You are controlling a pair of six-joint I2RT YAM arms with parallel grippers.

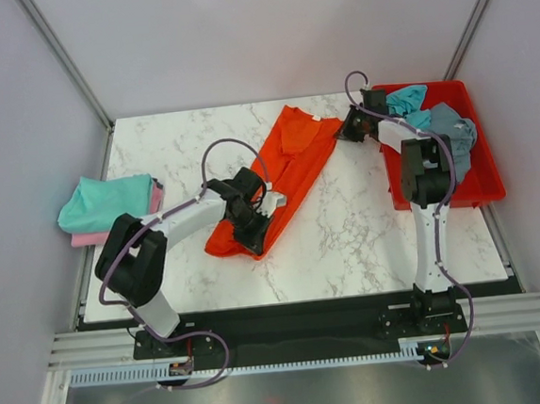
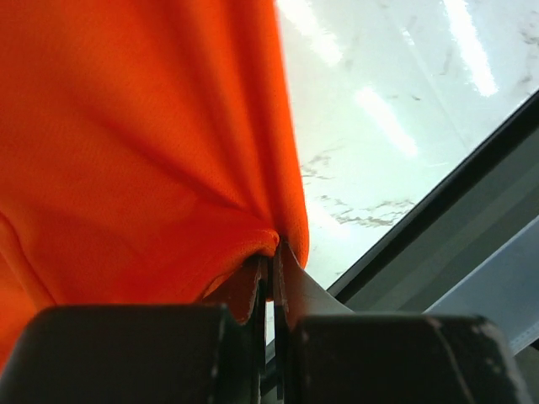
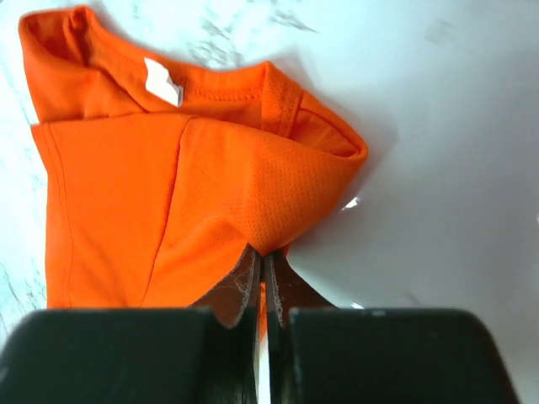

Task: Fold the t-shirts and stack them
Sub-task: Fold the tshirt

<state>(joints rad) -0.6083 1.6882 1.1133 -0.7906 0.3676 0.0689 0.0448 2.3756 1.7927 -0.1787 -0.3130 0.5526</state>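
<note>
Bolted at the bottom edge of the top view, both arm bases stand at the near side of the marble table (image 1: 368,241). The left arm bends up and to the right toward mid-frame, its wrist low over the lower end of the orange t-shirt (image 1: 290,162). The left gripper (image 2: 271,252) is closed, its jaws pinching a fold of the orange cloth. The right arm rises up the right of the frame, then elbows leftward past the red tray (image 1: 489,186). The right gripper (image 3: 261,252) is also closed, nipping the shirt's sleeve corner beside the collar. The shirt stretches as a diagonal strip across mid-table. At the left edge, a folded teal t-shirt (image 1: 104,199) lies on a pink t-shirt (image 1: 89,240). More shirts are heaped in the tray.
</note>
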